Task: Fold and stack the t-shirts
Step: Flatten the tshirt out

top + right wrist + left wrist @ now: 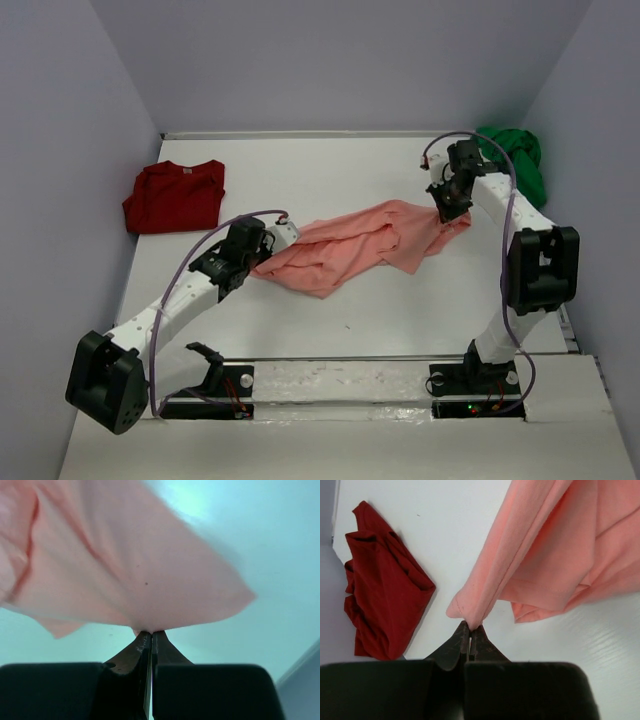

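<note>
The pink shirt lies rumpled in the middle of the table. The left gripper is clamped on 1 end and the right gripper on the other. The red shirt sits folded far left and the green shirt is bunched far right. The step is probably spreading shirt 2 of 3. Next, draw the ends apart and lay it flat.

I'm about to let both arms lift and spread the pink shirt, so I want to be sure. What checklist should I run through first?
1. Left claw shut on the salmon-pink shirt edge: ok.
2. Right claw shut on the same shirt: ok.
3. Shirt flat between the claws: not ok, bunched and creased.
4. Dark red shirt apart from it: ok.
5. Green shirt clear of the right arm: cannot tell, it lies close behind it.
</note>
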